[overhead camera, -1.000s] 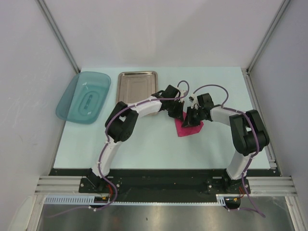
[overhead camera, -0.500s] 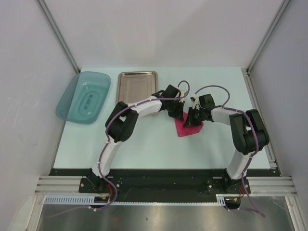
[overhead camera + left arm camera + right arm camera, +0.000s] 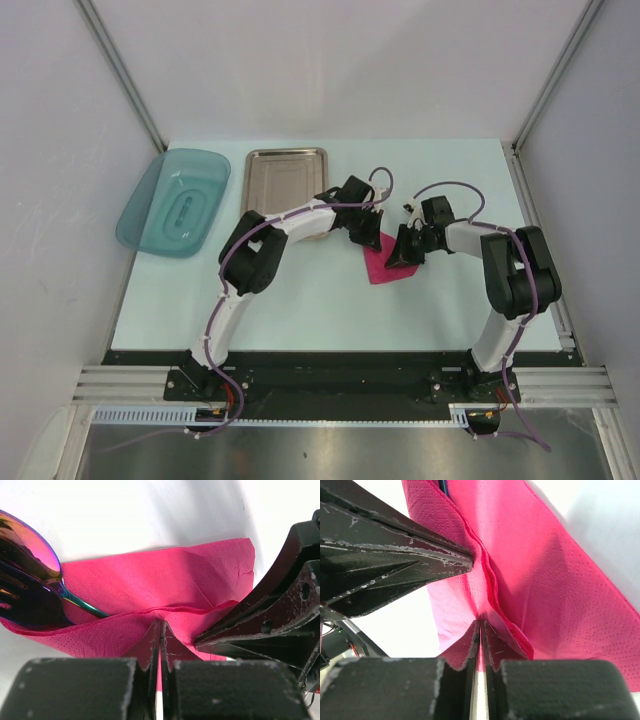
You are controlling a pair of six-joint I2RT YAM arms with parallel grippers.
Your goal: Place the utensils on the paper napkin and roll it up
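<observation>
On napkin point(image 3: 165, 575), both tools point(image 3: 160, 626) point(image 3: 481, 624) closed tight.

Paper napkin point(image 3: 383, 268): thin, magenta-pink, dimpled texture. It lies mid-table point(image 3: 300, 300), folded over itself, and looks roughly triangular from above. The upper layer is pulled up into a ridge. Its edge is pinched by the left gripper point(image 3: 160, 630) and the right gripper point(image 3: 480, 625), both clamped on the paper. Spoon point(image 3: 30, 540): shiny red bowl, teal-green handle running in under the fold. Fork point(image 3: 17, 600): dark purple, tines just beside the spoon bowl. Both heads stick out at one end of the napkin, handles covered.
</observation>
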